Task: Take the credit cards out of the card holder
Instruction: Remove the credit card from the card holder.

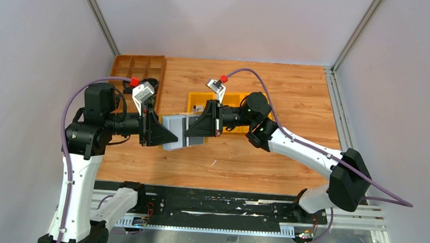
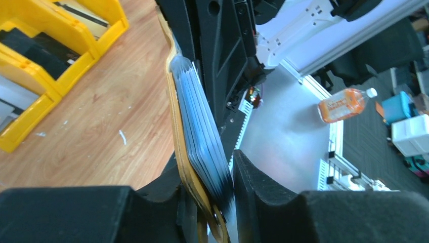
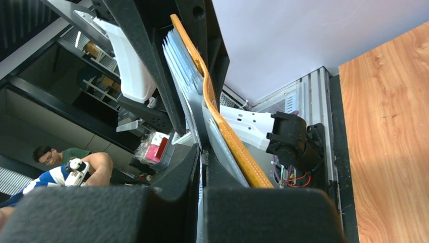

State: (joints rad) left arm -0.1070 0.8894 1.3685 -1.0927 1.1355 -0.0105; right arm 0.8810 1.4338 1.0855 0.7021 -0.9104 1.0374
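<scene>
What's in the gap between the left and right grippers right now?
The card holder, open with its grey pleats showing, bridges the left gripper and right gripper, only the right one clamped on it. The top external view shows this.

Wood-grain table (image 1: 266, 162), seemingly leather card holder (image 1: 176, 133)

Wooden table (image 1: 291, 92), brown compartment tray (image 1: 138, 68) at far-left corner, yellow bins (image 1: 231, 99) mid-table toward the back
</scene>
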